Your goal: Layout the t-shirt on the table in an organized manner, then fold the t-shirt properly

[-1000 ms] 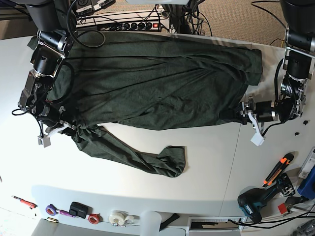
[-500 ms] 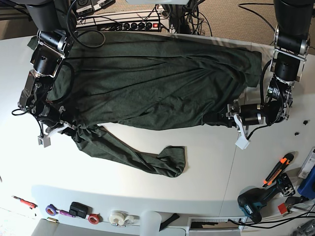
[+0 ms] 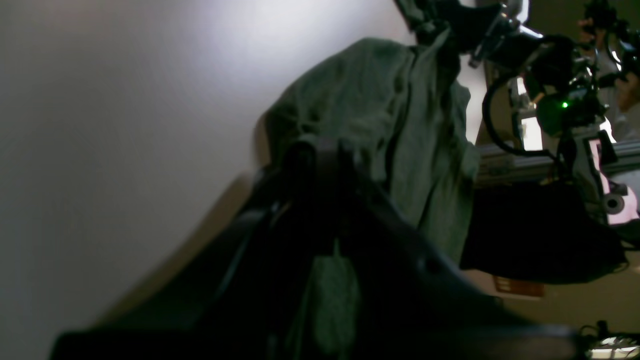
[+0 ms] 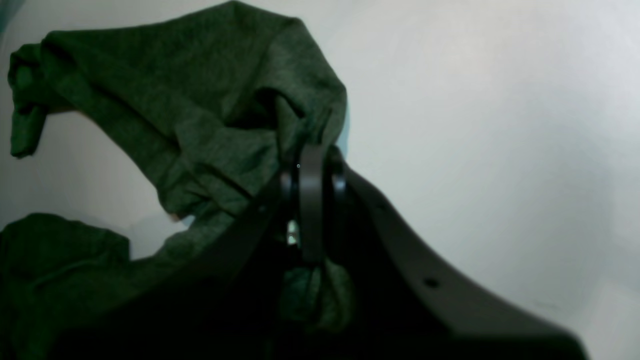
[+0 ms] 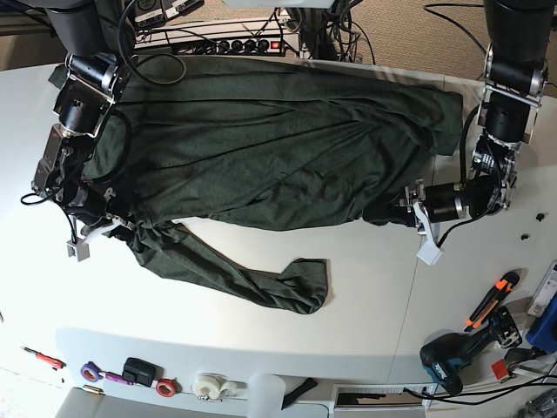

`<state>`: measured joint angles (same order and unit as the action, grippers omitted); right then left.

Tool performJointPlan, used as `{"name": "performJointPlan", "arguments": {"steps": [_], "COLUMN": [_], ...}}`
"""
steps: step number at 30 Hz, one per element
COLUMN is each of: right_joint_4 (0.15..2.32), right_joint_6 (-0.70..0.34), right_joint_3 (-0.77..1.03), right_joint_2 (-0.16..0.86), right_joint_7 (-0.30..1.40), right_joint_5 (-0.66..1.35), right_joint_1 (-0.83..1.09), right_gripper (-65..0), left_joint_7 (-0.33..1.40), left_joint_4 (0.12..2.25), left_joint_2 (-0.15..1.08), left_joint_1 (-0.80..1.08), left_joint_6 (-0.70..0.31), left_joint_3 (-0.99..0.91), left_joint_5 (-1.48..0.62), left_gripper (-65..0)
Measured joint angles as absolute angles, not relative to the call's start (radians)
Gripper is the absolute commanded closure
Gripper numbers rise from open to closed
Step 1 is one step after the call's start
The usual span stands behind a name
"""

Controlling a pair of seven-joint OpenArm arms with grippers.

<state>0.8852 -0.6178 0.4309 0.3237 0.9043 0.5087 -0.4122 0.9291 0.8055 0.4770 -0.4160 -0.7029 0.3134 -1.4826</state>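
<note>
The dark green t-shirt (image 5: 278, 148) lies spread across the white table (image 5: 365, 287), with one long part trailing toward the front (image 5: 261, 279). My left gripper (image 5: 389, 214) is at the shirt's lower right edge and shut on the cloth. In the left wrist view its dark fingers (image 3: 320, 165) pinch the t-shirt (image 3: 400, 125), with green cloth between them. My right gripper (image 5: 119, 228) is shut on a bunched part of the shirt at the lower left. The right wrist view shows that gripper (image 4: 312, 165) shut on the gathered t-shirt (image 4: 200, 110) above the table (image 4: 475, 125).
Along the front edge lie tape rolls (image 5: 209, 386), a small black device (image 5: 137, 370) and a teal drill (image 5: 452, 357). An orange-black cutter (image 5: 492, 300) lies at the right. A power strip (image 5: 235, 43) and cables sit behind the table.
My left gripper slid left onto the shirt's lower right edge and went from open to shut on the cloth. The right gripper and the rest of the shirt have not moved.
</note>
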Motion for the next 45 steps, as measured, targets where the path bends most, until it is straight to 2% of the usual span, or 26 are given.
{"name": "performJointPlan", "arguments": {"steps": [7,10,14,24,28,36,45], "right_joint_4": [0.885,0.885,0.886,1.074,1.187,1.353,1.370], "right_joint_6": [-0.622,-0.677,-0.682,-0.688,-0.693,-0.693,-0.693], "right_joint_3": [0.431,0.431,0.435,0.582,0.619,0.625,0.628], "right_joint_2": [0.323,0.323,0.323,0.309,0.307,0.305,0.307], "right_joint_7": [0.882,0.882,0.888,1.129,1.219,1.235,1.238], "right_joint_5": [0.548,0.548,0.598,0.820,0.913,0.982,1.018], "right_joint_1": [-0.416,-0.418,-0.417,-0.399,-0.330,-0.154,-0.123], "right_gripper": [0.0,0.0,0.0,0.0,0.0,0.0,0.0], "left_joint_7": [0.923,0.926,0.924,0.934,0.934,0.925,0.915], "left_joint_4": [0.805,0.805,0.798,0.798,0.798,0.797,0.797], "left_joint_2": [0.467,0.460,0.505,0.516,0.516,0.516,0.510], "left_joint_1": [-0.405,-0.391,-0.388,-0.375,-0.372,-0.372,-0.369], "left_joint_6": [-0.704,-0.704,-0.686,-0.686,-0.686,-0.686,-0.686], "left_joint_3": [0.249,0.183,0.112,0.104,0.104,0.104,0.074], "left_joint_5": [-1.483,-1.476,-1.460,-1.459,-1.460,-1.460,-1.459], "left_gripper": [0.0,0.0,0.0,0.0,0.0,0.0,0.0]}}
